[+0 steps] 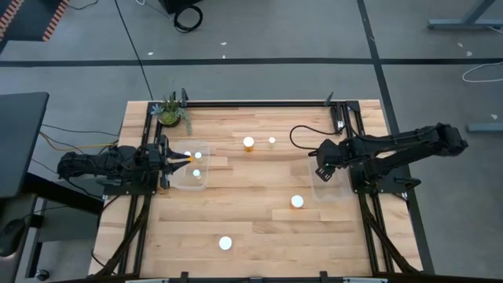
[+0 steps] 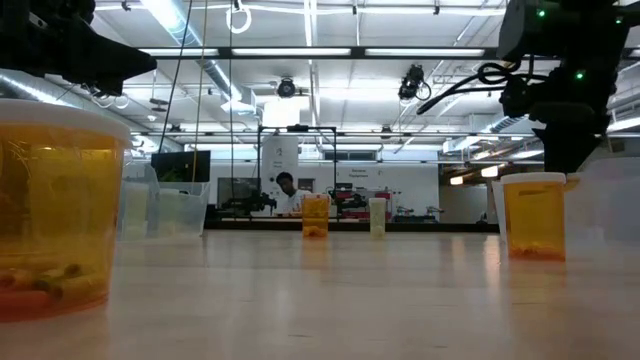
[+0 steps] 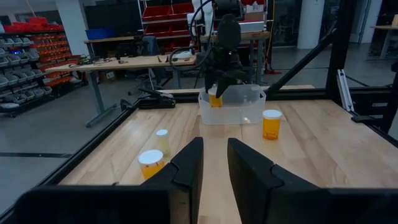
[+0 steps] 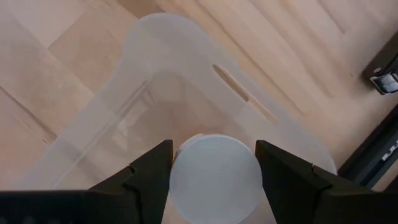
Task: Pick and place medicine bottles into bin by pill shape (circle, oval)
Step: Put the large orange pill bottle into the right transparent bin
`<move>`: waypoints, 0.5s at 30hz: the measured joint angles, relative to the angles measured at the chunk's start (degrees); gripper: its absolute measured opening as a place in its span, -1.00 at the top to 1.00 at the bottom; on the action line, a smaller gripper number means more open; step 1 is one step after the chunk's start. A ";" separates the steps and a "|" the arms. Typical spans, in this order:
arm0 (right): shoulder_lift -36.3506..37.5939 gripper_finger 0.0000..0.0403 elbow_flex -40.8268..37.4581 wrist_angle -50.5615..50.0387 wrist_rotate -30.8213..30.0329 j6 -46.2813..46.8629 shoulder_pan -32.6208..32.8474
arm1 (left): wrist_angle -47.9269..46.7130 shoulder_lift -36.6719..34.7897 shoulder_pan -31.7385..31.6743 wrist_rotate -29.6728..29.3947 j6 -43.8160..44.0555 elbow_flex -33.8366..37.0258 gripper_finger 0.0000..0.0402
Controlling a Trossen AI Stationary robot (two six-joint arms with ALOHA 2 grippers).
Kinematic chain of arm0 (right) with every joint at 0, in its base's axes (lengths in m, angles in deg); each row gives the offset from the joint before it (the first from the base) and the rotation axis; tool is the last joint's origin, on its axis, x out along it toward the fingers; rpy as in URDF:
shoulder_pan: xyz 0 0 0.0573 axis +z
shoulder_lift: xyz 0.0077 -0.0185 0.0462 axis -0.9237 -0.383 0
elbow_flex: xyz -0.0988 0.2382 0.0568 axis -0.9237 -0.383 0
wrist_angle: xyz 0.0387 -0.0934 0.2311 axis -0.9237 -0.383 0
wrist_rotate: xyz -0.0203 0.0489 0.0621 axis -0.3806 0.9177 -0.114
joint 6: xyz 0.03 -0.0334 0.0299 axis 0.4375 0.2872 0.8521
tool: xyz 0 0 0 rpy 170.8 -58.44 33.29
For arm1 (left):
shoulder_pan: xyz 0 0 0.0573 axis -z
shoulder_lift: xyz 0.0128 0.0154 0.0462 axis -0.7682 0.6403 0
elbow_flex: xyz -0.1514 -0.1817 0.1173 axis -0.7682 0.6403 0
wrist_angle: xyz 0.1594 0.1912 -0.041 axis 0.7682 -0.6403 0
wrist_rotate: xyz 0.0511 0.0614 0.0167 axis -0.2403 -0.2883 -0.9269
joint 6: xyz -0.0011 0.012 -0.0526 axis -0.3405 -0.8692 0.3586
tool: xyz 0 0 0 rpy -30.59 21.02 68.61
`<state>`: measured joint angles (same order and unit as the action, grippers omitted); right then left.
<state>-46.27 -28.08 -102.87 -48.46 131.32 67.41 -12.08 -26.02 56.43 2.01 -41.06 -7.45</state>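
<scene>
Overhead: right gripper above clear bin at table's right edge; left gripper by other bin, three bottles inside. Right wrist: fingers clamped on white-capped bottle. Left wrist: fingers apart, empty.
</scene>
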 joint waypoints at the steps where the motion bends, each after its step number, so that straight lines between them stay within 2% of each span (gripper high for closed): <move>1: 0.00 -0.14 0.00 -0.01 0.01 -0.17 -0.34 | -0.01 0.00 -0.01 0.00 0.00 0.00 0.58; 10: -0.01 -0.14 -0.19 -0.08 0.22 -1.66 -1.85 | -0.01 0.00 -0.02 0.01 0.00 0.00 0.56; 15: -0.02 -0.14 -2.94 0.92 0.53 -1.89 -2.13 | -0.01 0.00 -0.02 0.01 0.00 0.00 0.59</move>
<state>-46.29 -31.02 -101.95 -47.93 129.43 65.28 -12.09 -26.02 56.41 2.02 -41.06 -7.45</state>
